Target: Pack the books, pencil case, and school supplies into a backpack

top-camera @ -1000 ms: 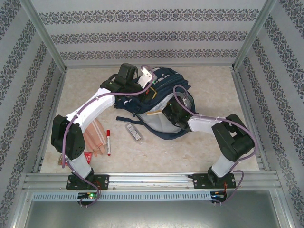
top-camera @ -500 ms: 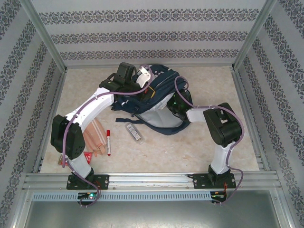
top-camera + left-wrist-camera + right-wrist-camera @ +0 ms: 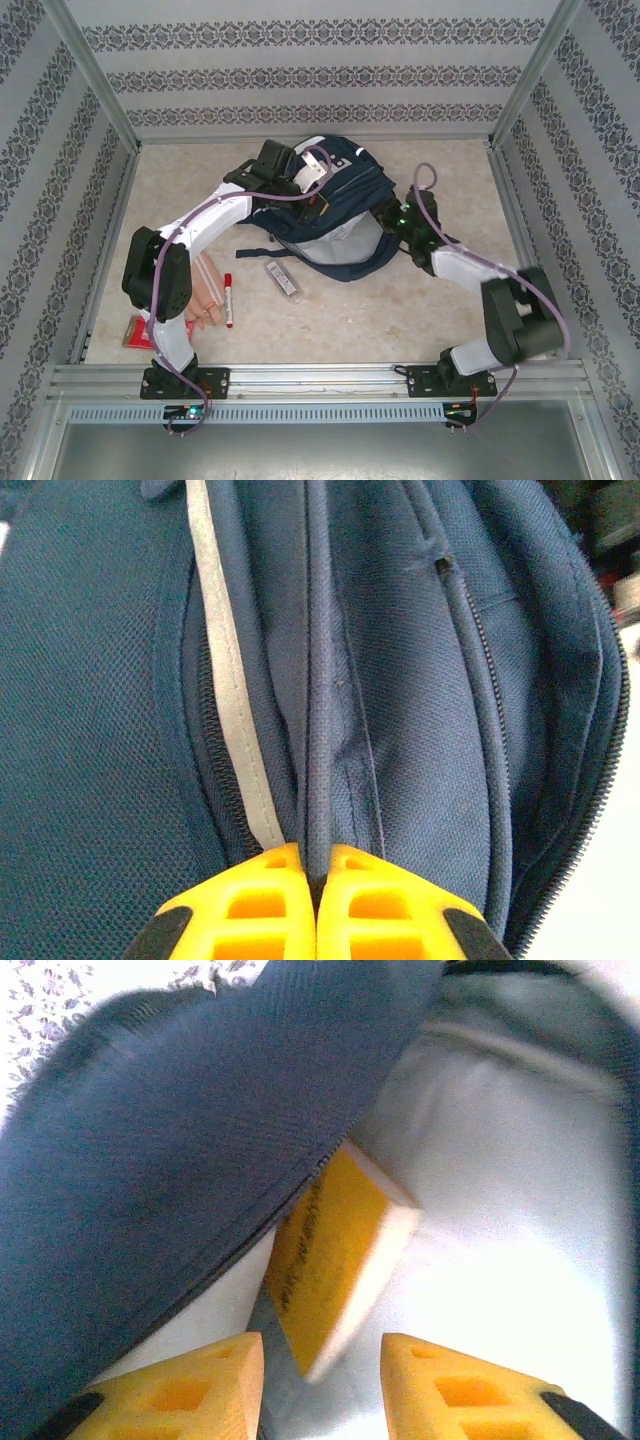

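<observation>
Bench (image 3: pixel 400 310) is bare at near-centre and right front, between the backpack (image 3: pixel 335 225) and the near rail: wide passage. No strip is open behind the backpack. Left front is crowded: wood pieces (image 3: pixel 205 290), marker (image 3: pixel 228 300), pencil case (image 3: pixel 283 280) and red packet (image 3: pixel 138 330) lie close, narrow gaps only. Left arm (image 3: pixel 215 215) arches over that corner. Patterned walls (image 3: pixel 40 180) box in 3 sides. In the backpack mouth, the navy flap (image 3: pixel 180 1140) overhangs the left side. The yellow book (image 3: pixel 335 1250) stands tilted right ahead of the right hand (image 3: pixel 320 1355), whose fingers are apart. There is room right of the book over the white lining (image 3: pixel 500 1210). Left hand (image 3: pixel 316 880) is pinched on the backpack's piping, blocking that edge.
</observation>
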`<state>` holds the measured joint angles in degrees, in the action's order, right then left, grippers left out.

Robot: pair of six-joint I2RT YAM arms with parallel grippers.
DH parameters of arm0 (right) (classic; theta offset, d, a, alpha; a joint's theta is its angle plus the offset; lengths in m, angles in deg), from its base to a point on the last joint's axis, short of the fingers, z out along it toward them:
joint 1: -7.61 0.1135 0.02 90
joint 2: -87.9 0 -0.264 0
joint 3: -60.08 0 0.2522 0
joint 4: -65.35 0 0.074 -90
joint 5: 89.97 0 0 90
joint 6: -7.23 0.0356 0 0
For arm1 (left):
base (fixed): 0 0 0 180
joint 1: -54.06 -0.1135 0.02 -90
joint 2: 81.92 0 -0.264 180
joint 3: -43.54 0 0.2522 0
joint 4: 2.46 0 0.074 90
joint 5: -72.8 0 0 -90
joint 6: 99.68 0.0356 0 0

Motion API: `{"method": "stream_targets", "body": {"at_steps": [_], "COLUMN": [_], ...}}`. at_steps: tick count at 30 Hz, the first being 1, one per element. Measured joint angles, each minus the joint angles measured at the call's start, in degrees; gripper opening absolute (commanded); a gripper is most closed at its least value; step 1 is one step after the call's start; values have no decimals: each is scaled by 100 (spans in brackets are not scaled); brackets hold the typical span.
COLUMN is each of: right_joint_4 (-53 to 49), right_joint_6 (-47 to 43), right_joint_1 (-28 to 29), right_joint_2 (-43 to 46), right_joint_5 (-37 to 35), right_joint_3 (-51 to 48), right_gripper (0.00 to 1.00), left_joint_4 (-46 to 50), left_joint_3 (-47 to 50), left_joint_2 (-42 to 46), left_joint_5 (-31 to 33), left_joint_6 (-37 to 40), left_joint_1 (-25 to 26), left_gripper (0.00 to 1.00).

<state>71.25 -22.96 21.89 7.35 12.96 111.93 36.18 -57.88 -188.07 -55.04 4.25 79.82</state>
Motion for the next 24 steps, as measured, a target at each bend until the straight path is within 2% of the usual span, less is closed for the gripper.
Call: {"method": "stream_targets", "body": {"at_steps": [4, 8, 13, 17, 19, 20, 21, 22, 24], "right_joint_4": [-1351, -2514, -3969, -4684, -4920, -4988, -5080, -5154, -5230], "right_joint_6": [-645, -1491, -2723, -3742, -4341, -4544, -4804, -5042, -5410], "right_joint_1": [-317, -326, -42, 603, 1008, 1150, 1316, 1460, 1611], "right_joint_2": [1257, 2345, 2883, 2900, 2855, 2817, 2750, 2664, 2492], "right_joint_5": [-7, 0, -146, -295, -374, -431, -507, -599, -763], "right_joint_3": [-295, -282, 63, 448, 640, 719, 817, 918, 1099], "right_gripper": [44, 44, 47, 55, 63, 76, 93, 98, 98], "left_joint_4": [85, 85, 24, 28, 129, 216, 345, 494, 879], "left_joint_3": [-85, -87, -85, -83, -83, -83, -83, -83, -83], "left_joint_2": [-199, -295, -306, -203, -24, 85, 236, 391, 715], "left_joint_5": [81, 107, 184, 380, 466, 522, 595, 684, 850], "left_joint_6": [129, 129, -39, -533, -876, -1032, -1224, -1397, -1716], "left_joint_1": [0, 7, 11, 9, 0, -4, -13, -28, -92], "left_gripper": [4, 11, 40, 51, 53, 53, 54, 54, 54]}}
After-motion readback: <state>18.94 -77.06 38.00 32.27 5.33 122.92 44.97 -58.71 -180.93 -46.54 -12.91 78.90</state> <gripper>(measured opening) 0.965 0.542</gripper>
